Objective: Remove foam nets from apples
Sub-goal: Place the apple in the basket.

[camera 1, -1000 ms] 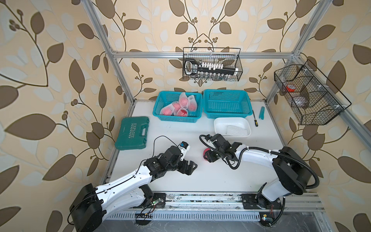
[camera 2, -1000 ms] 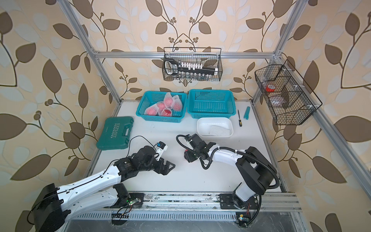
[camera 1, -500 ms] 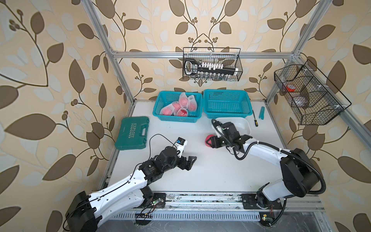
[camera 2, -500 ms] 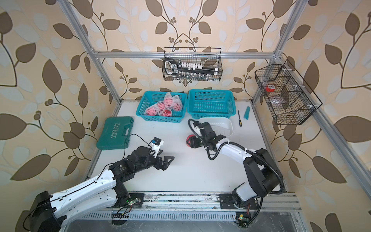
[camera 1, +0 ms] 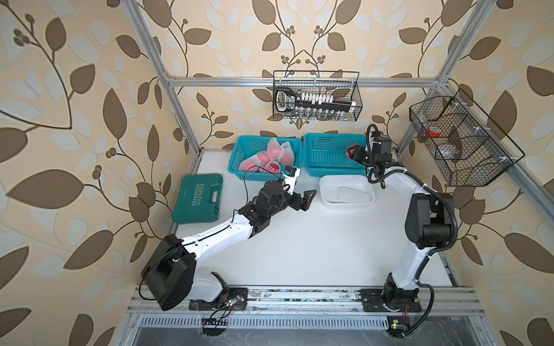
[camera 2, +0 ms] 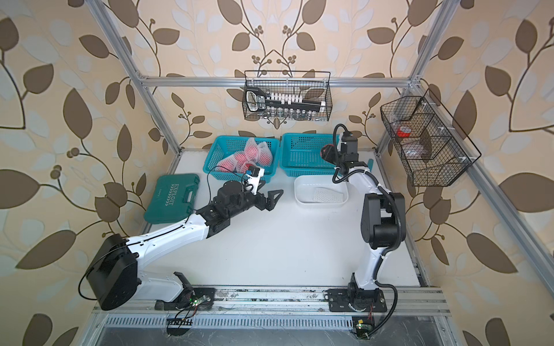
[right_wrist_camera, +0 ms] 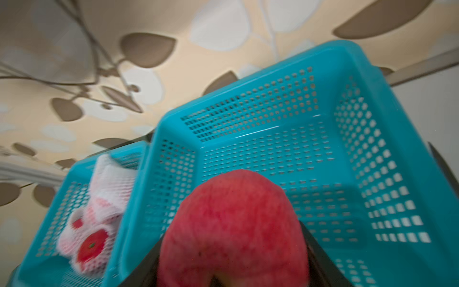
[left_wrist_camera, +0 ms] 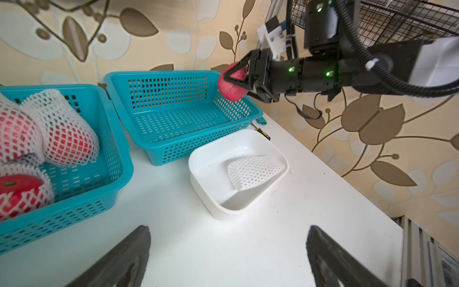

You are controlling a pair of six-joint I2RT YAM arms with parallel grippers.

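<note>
the right gripper (left_wrist_camera: 234,80) is pinching a bare apple (left_wrist_camera: 231,88) between its fingers, over the empty basket (left_wrist_camera: 173,144). the left gripper (left_wrist_camera: 228,232) is hovering spread wide above the table (left_wrist_camera: 173,198), its finger bases being cut off.

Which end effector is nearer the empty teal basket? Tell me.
Right: right end effector holds a bare apple over the empty teal basket; left end effector hangs open in front of it.

A white table (camera 1: 314,248) stands between leaf-patterned walls. A green tool case (camera 1: 198,198) lies at its left edge. At the back, a teal basket (camera 1: 254,176) sits beside a second teal basket (camera 1: 332,171). A white tray (camera 1: 344,206) sits just in front of the second. A wire basket (camera 1: 317,82) hangs on the back wall. Another wire rack (camera 1: 485,161) on the right wall holds a red tape roll (camera 1: 433,131).
</note>
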